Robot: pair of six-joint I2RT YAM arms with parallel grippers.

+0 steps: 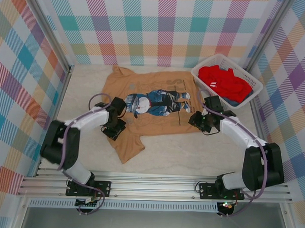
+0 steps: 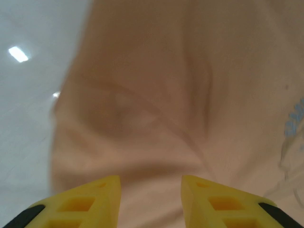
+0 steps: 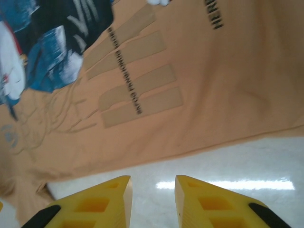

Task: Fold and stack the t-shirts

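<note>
Hovering low over the tan tee (image 1: 143, 83), the left pincer (image 1: 113, 128) is released: its two yellow fingers (image 2: 85, 204) stand apart with nothing between them. Rumpled cloth lies right under and ahead of its tips. I take it to be there because this is the sleeve end of the tee's near side, a good place to pick up for a fold.

The tee lies spread flat on the table (image 1: 181, 155) between the two pincers, print up, ready for folding.

The right pincer (image 1: 200, 120) is released too, empty, and its tips hang over bare table just short of the tee's edge. That looks like the hem end of the same side, so the pair could lift it together.

Beyond the right pincer and to its right, the red tee (image 1: 224, 81) lies bunched in the basket (image 1: 222, 57), waiting its turn, I'd say.

By my count there are at least three garments, one basket and two pincers with two fingers each.
</note>
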